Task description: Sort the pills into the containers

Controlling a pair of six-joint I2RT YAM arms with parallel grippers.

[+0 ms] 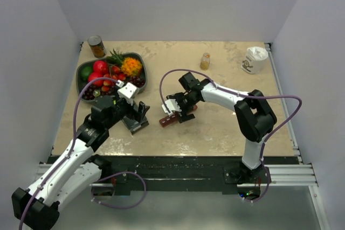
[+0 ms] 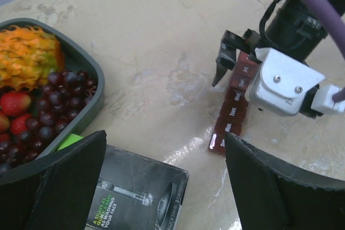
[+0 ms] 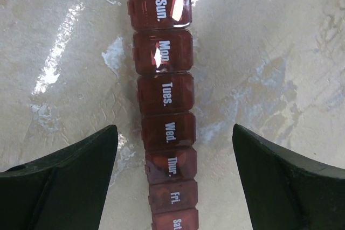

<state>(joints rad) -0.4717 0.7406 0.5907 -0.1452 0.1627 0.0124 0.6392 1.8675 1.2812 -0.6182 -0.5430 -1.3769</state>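
So the strip (image 3: 164,100) looks like light, stiff plastic with glossy lids. My guess is it'll skate on the bench (image 3: 280,41) if I nudge it instead of pinching it properly. I'd take it across the narrow long sides, somewhere around Wed./Thur., so it doesn't swing. The lids all look closed, and each one probably needs a fingertip under its edge while something pins the body down.

My right gripper (image 3: 172,133) is spread wide and hangs straight over the strip. A finger stands off to each side in the lower corners of the wrist view, and neither touches it. The strip runs down the middle of that frame, Sun. at the top and Sat. cut off at the bottom edge.

My left gripper (image 2: 164,138) is wide too, holding nothing, with the strip off in the right half of its view.

The pills (image 1: 205,61) are in the little bottle, upright in the upper middle of the overhead view and well apart from both grippers. It's probably light, rigid and easy to tip, so I'd grab it round the body.
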